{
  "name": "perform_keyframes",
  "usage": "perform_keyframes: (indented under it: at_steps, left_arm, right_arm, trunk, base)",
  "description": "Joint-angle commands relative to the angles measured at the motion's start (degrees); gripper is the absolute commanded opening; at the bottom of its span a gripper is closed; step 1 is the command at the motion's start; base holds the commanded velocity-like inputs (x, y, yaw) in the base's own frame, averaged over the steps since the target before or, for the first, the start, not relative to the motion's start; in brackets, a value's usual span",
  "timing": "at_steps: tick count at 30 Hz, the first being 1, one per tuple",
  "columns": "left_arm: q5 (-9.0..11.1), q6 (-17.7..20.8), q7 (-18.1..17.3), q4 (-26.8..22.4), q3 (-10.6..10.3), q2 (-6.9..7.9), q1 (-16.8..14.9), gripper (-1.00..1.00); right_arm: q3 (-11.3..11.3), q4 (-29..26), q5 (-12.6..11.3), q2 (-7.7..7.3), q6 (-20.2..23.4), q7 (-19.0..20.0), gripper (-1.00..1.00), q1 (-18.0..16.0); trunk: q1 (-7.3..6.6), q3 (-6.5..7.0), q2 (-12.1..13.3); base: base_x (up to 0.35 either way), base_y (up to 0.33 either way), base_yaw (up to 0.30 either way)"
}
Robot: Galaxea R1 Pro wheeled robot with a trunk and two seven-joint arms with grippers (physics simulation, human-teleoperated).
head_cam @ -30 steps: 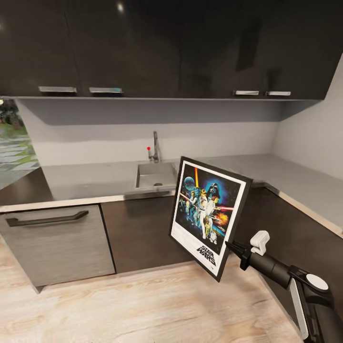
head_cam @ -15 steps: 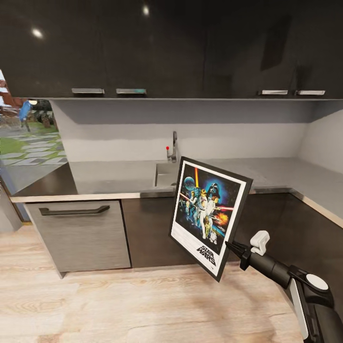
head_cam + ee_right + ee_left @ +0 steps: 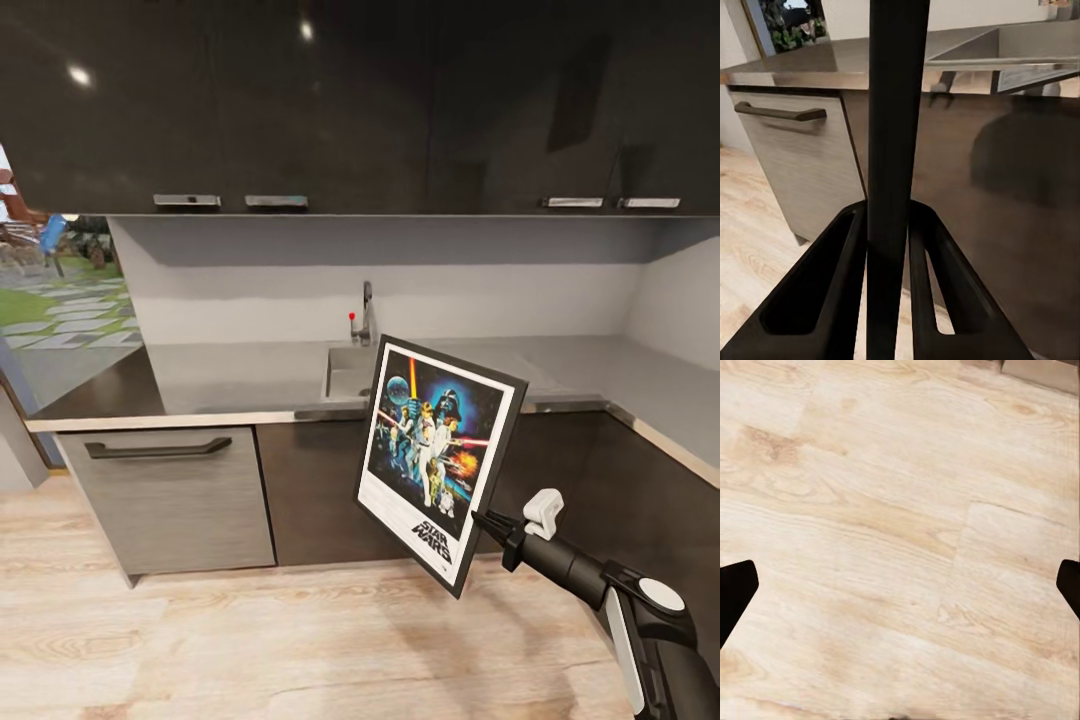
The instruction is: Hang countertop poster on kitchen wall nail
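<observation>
- Right gripper [image 3: 483, 520] is clamped on the poster [image 3: 437, 457], biting the frame's lower right edge, so the print hangs out in the air with its picture side turned to the head camera.
- The poster is clear of the bench [image 3: 240, 372]: it is carried in front of the dark lower cabinets [image 3: 310, 490], above the wood floor [image 3: 250, 650], tilted with its top leaning away to the right.
- My guess on that edge grip: it leaves the upper frame free, which is the part that has to meet a nail.
- From the right wrist view, the frame edge [image 3: 896, 150] runs as a dark bar straight up between the two fingers [image 3: 832, 285], both pressed against it. A firm pinch, by the look of it.
- The left gripper [image 3: 900, 585] points straight down at floorboards; its dark tips sit at opposite sides of the wrist view, spread wide and carrying nothing.
- Hard to make out: no nail is visible to me on the pale grey backsplash [image 3: 480, 290]; at this size a speck would be lost.
- The poster covers part of the sink [image 3: 345, 372], though the tap [image 3: 366, 312] stands clear behind it.
- The poster's back, and whatever hanger it has, faces away, unseen.
</observation>
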Motion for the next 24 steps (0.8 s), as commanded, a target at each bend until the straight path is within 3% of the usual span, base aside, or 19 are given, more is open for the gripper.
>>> perform_keyframes:
  at_steps: [1,15,23,24]
  left_arm:
    - [0.59,0.0,-0.37,0.14,0.09,0.01,0.0,1.0]
    - [0.48,-0.07,-0.3,0.92,0.11,0.06,0.0,1.0]
    - [0.48,-0.45,-0.29,0.94,0.2,0.05,0.0,1.0]
    - [0.48,-2.03,-0.29,0.95,0.19,0.05,-0.01,1.0]
  right_arm:
    - [-0.12,-0.05,0.09,0.02,0.68,0.53,-1.0,-0.05]
    - [-0.43,0.05,0.1,-0.04,0.54,0.45,-1.0,-0.05]
    - [-0.52,-0.01,0.1,-0.06,0.53,0.41,-1.0,-0.05]
    - [-0.52,-0.02,0.1,-0.07,0.54,0.41,-1.0,-0.05]
  trunk:
    - [-0.22,0.14,0.38]
    - [-3.3,2.65,6.0]
    - [-3.3,2.65,6.0]
    - [-3.3,2.65,6.0]
  base:
    - [0.0,0.0,0.0]
    - [0.0,0.0,0.0]
    - [0.0,0.0,0.0]
    - [0.0,0.0,0.0]
